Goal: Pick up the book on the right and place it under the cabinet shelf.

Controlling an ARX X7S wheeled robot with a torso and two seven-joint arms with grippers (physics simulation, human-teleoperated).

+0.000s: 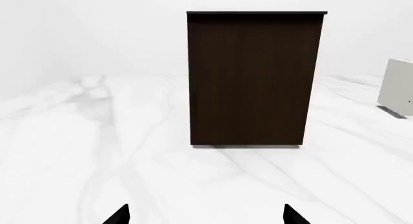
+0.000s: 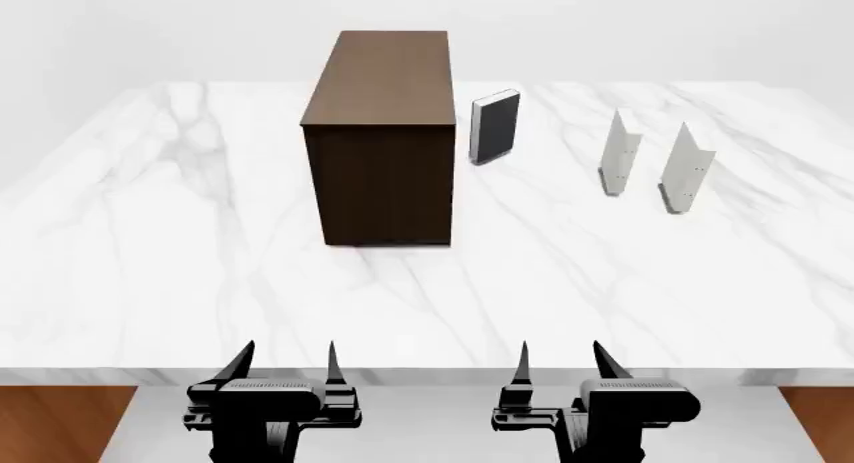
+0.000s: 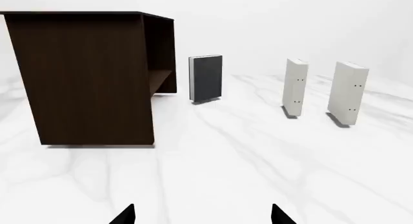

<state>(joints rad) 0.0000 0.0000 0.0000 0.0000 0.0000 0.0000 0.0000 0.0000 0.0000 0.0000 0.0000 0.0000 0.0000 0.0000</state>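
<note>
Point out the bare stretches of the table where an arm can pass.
Wide bare marble lies between the end effectors and the cabinet shelf, and left of it. It is tighter to its right: the black book, the pale book and the book on the right stand close.

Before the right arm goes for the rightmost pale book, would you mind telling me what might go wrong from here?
1. The target book stands upright on a narrow edge close beside a look-alike pale book; the right claw might grab the wrong one or topple either.
2. The black book stands right by the cabinet shelf's open side, so carrying the book in could knock it over.
</note>
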